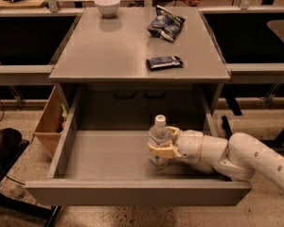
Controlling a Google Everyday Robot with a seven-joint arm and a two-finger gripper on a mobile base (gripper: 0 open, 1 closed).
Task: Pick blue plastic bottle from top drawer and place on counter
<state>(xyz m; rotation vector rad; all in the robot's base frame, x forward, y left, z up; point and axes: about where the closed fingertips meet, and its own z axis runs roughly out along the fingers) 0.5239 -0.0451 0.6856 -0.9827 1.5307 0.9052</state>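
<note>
The blue plastic bottle [159,137], clear with a white cap, stands upright in the right middle of the open top drawer [109,157]. My gripper [162,144] reaches in from the right, its tan fingers [157,150] closed around the bottle's body. The bottle's base looks at or just above the drawer floor. The grey counter [113,51] lies above and behind the drawer.
On the counter stand a white bowl [107,5] at the back left, a crumpled chip bag [166,26] at the back right and a dark snack bar [164,62] near the front right. A tan wooden box [51,122] hangs left of the drawer.
</note>
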